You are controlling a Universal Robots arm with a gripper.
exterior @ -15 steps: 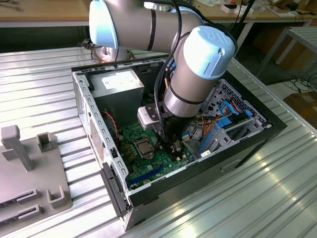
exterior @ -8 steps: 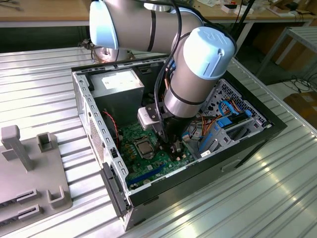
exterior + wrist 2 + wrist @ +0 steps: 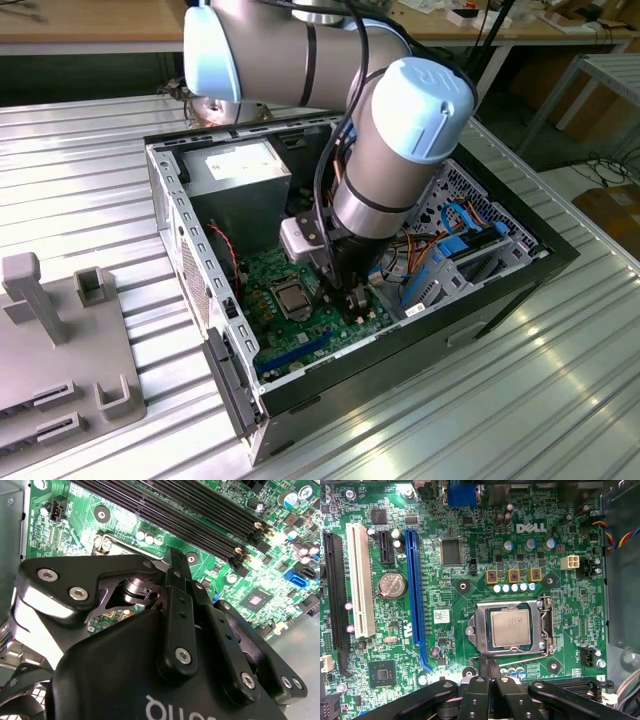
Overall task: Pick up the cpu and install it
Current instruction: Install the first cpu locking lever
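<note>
Already, your cpu [image 3: 510,627] sits seated in the socket frame [image 3: 512,627] just ahead of your gripper [image 3: 489,664], whose fingers are pressed together holding nothing.

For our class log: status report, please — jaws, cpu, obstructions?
Gripper jaws shut, empty, beside socket frame. Cpu seated in socket. Nothing on it.

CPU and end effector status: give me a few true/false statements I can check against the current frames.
1. The cpu lies inside the socket frame. True.
2. The end effector has its fingers pressed together. True.
3. The end effector grips the cpu. False: it holds nothing; the chip sits in the socket, apart from the fingertips.
4. The motherboard lies on the bare metal table. False: it is mounted inside the open computer case.
5. A blue expansion slot is on the board. True.
</note>
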